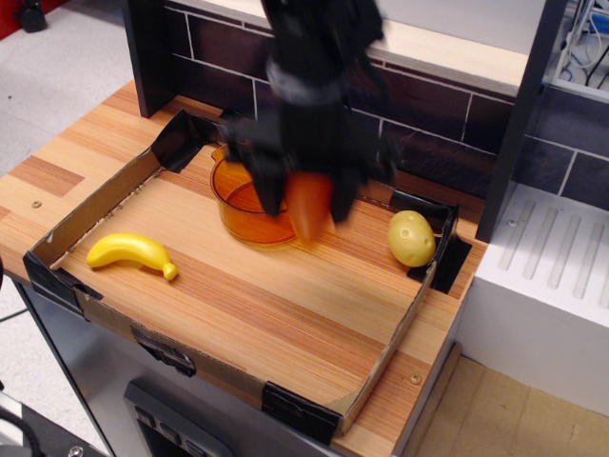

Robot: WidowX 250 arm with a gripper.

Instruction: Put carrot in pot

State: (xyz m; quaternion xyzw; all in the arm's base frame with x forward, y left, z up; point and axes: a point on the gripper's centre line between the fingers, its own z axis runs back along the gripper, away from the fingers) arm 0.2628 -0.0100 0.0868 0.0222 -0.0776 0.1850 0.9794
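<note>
While blurry, gripper (306,202) jaws pinching the carrot (308,205) up in the air, tip down, right at the near rim of the pot (249,202), with banana (131,253) and potato (411,237) lying on the tray (95,204)

**One high, oblique view from the front**

A single camera looks down at an angle from above the counter's (238,286) front edge, facing the tiled back wall (447,143). It stands fairly near, with floor visible at the left side only.
</note>
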